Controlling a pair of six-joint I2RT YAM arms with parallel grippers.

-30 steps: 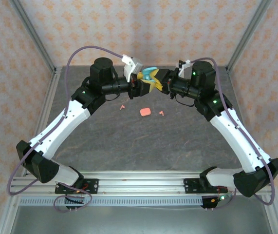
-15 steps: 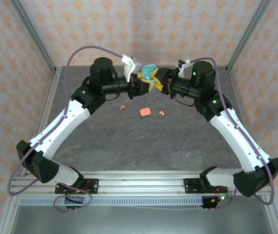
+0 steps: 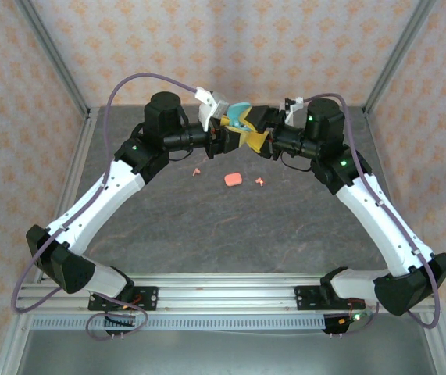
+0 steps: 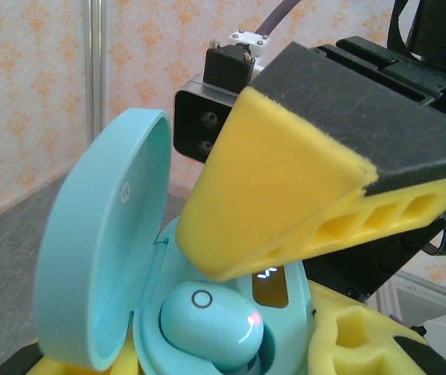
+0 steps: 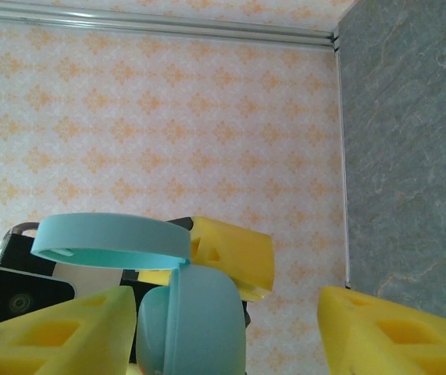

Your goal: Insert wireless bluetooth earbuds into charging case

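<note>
The left arm (image 3: 101, 195) and the right arm (image 3: 375, 211) are fixed at the near edge of the table (image 3: 207, 234). They reach toward its far edge and meet there at the middle.

A little beyond the centre of the table lies a small pink case (image 3: 233, 179). One pink earbud (image 3: 197, 170) lies to the left of it. The other pink earbud (image 3: 259, 182) lies near it on the right. Both are apart from the case and too small to tell how they are turned.

Further, near the far edge, the left tool (image 3: 233, 131) holds the teal case (image 5: 195, 320) above the table, with its fingers closed narrow on the lower half. The lid (image 4: 101, 250) stands open, almost upright. Inside, a teal earbud (image 4: 207, 320) sits in its seat and a small pink light shines on it. I cannot tell if a second one sits beside it.

The right tool (image 3: 258, 131) faces the left tool from the right side and its fingers are wide apart. It holds nothing. One of its yellow pads (image 4: 277, 195) hangs just over the open case, close above the teal earbud. I cannot tell if it touches. In the right wrist view the case stands between the two pads, near to one and with a clear gap to the other.

Behind all this is the patterned wall (image 5: 168, 117).
</note>
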